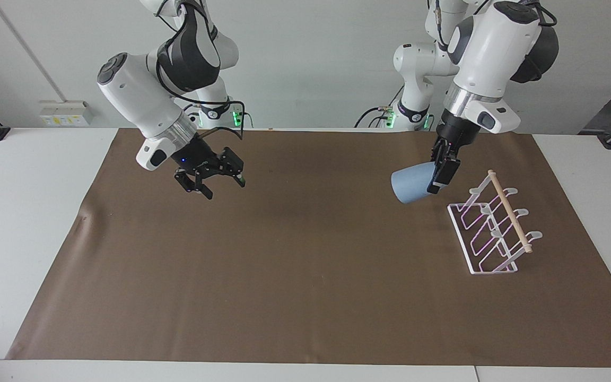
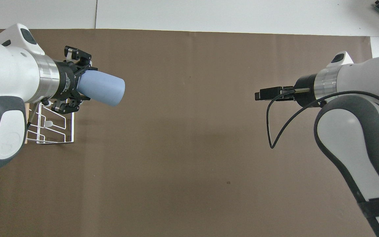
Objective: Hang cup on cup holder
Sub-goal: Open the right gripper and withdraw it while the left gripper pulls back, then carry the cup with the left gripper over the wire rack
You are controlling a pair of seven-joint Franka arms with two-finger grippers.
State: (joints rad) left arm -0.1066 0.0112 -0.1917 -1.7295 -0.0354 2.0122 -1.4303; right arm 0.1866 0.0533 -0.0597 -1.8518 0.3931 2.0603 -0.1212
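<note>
Our right pincer (image 1: 210, 185) hangs over the brown mat (image 1: 305, 265) toward the right arm's end of the bench (image 1: 19, 223), spread wide and holding nothing; that arm is moving. Moving across, the middle of the mat carries nothing. Next we come to our left pincer (image 1: 439, 178), which is clamped on the narrow base of the cup (image 1: 411, 185) and carries it in the air just beside the rack (image 1: 488, 228), over the mat at the rack's edge. The cup is tilted, its open rim pointing away from the rack, toward the middle of the mat and a little downward. The rack itself stands on the mat toward the left arm's end of the bench, touching neither cup nor pincer.

We judge the cup light and stiff, a thin moulded shell that will not give under the fingers. Its matte skin should offer fair friction, yet the taper narrows toward the base, so a grip there could slide off if squeezed slackly. With no handle, the base or the wall is the only hold, and the mouth must stay free to slip over a prong.

It is plain pale blue, unmarked, wider at the rim than at the base. The rack is white wire with slanted loops and a pale wooden rod (image 1: 509, 211) across its top.
</note>
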